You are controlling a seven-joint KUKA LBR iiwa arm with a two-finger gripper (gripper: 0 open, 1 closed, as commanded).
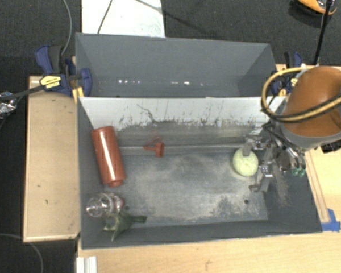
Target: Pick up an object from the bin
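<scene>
Front left corner: clear bulb [104, 205] with dark green stem lying on bin [187, 209] floor. Farther back, right side: gripper [257, 168] hanging low over floor, jaws standing spread. Pale green ball [242, 164] sitting just beside fingertips, grip on it unclear. Left side: red-brown cylinder [108, 155] lying along left wall. Farthest: small red piece [156, 148] resting near back wall.

pale ball [244, 162] just beside hand [260, 168], bin [187, 189] right
</scene>
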